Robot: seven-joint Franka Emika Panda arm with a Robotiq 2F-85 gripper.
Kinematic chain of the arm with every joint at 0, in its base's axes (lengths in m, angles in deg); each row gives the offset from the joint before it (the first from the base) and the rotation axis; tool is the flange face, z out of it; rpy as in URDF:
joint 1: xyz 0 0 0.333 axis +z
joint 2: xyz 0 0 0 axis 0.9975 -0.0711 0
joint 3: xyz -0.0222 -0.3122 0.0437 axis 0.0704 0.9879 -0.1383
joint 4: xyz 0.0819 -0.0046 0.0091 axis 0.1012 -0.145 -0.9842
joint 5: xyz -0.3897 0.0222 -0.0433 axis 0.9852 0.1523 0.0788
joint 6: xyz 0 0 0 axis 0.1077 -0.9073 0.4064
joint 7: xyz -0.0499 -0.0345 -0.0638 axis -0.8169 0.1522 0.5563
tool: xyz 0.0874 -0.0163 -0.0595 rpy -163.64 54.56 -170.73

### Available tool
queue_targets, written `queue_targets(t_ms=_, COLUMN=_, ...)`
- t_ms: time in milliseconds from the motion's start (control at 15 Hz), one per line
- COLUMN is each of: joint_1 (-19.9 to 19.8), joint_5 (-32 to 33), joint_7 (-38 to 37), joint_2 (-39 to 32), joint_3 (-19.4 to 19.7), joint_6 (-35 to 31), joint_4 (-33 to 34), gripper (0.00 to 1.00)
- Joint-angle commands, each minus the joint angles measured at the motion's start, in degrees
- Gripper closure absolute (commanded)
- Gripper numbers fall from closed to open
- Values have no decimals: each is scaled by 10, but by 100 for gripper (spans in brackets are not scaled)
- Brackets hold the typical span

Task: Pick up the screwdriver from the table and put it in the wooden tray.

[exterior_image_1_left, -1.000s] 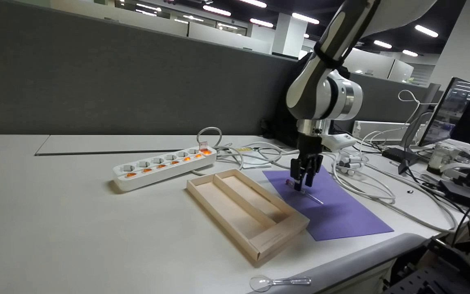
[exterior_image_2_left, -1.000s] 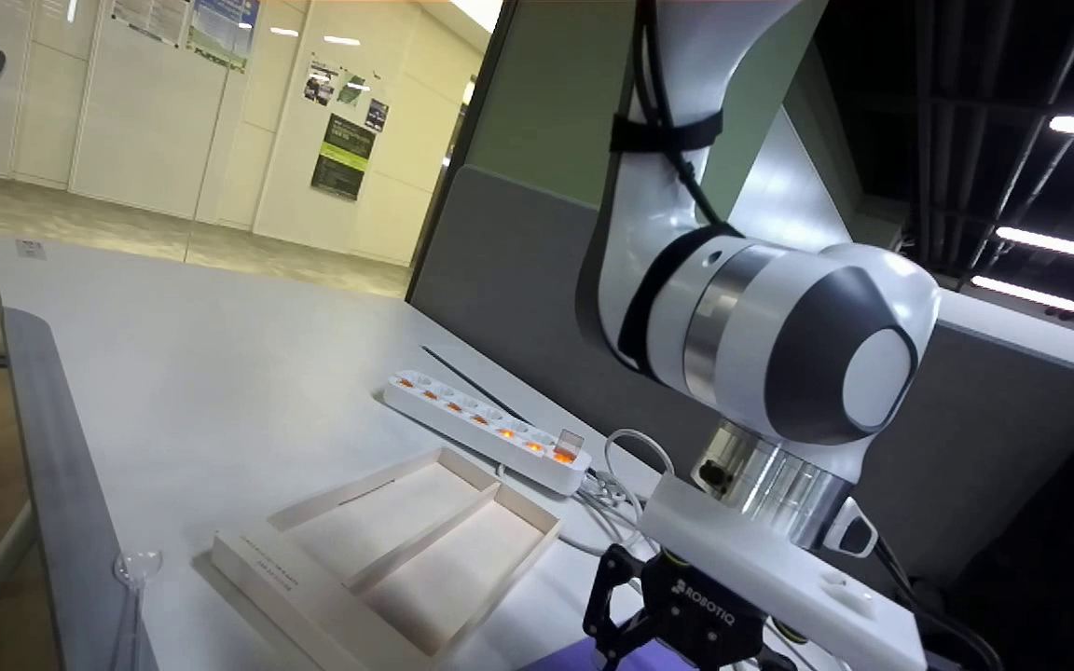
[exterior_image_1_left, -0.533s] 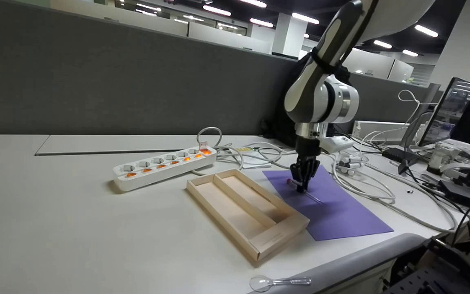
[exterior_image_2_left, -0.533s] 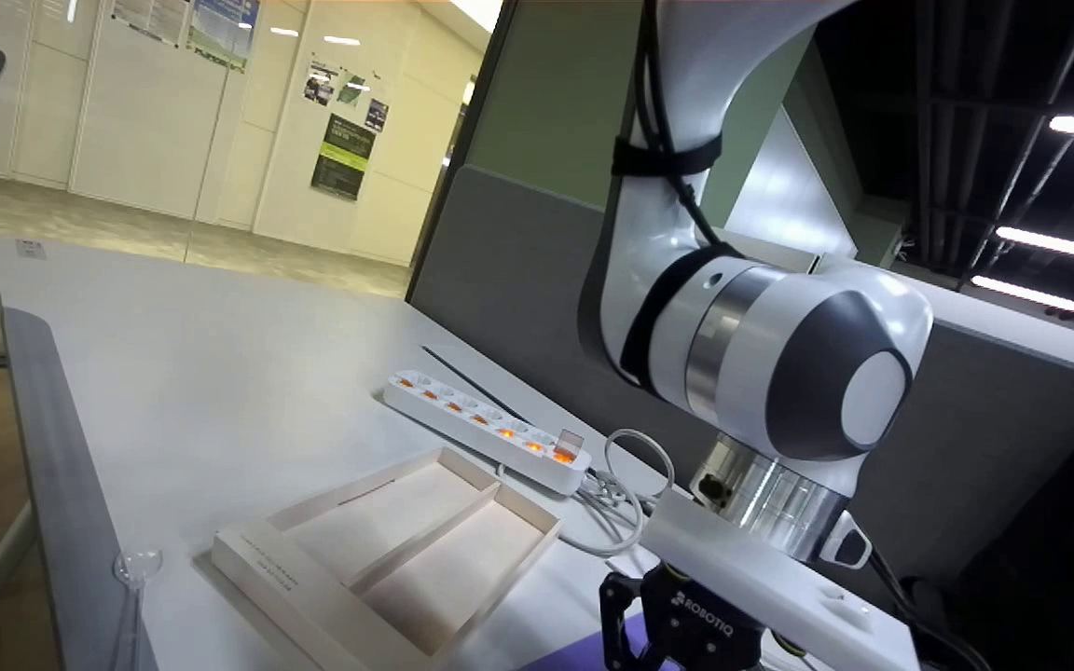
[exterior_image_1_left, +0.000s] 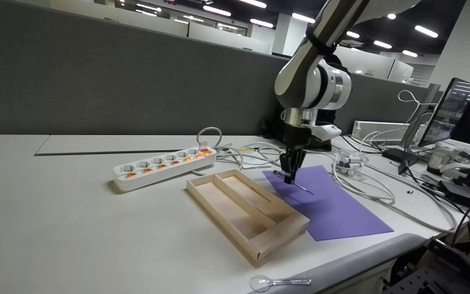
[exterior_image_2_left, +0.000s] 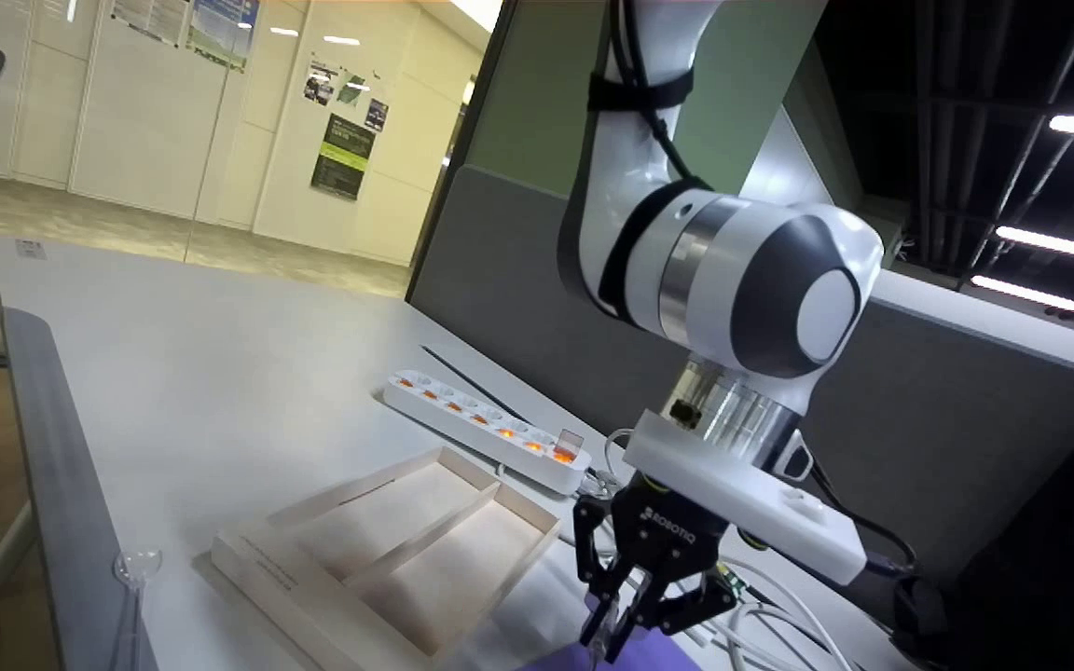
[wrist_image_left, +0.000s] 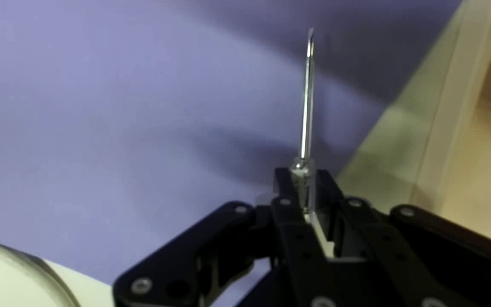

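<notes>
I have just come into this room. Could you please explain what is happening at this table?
A robot arm has its gripper closed on a screwdriver. The screwdriver appears to be held just above the purple sheet that lies on the table. The wooden tray stands beside the sheet, and the screwdriver is not yet inside it.

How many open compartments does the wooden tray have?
2 in the wooden tray, with a divider between: one compartment nearer the purple sheet, the other compartment farther from it. Whether its broad end hides another, I cannot tell.
</notes>
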Motion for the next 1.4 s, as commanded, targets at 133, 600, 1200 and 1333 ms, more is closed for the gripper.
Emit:
queue_targets(t_ms=133, joint_1=0, joint_5=-46, joint_7=97, joint_2=92, joint_3=-54, joint_6=66, joint_4=-75, gripper=96)
queue_targets(t_ms=600, joint_1=58, joint_5=-94, joint_7=83, joint_2=138, joint_3=-55, joint_6=88, joint_4=-149, gripper=96)
queue_targets(t_ms=1200, joint_1=75, joint_5=-127, joint_7=-24, joint_2=113, joint_3=-37, joint_6=3, joint_4=-165, gripper=96)
queue_targets(t_ms=1333, joint_1=73, joint_5=-123, joint_7=-47, joint_2=104, joint_3=-30, joint_6=1, joint_4=-158, gripper=96)
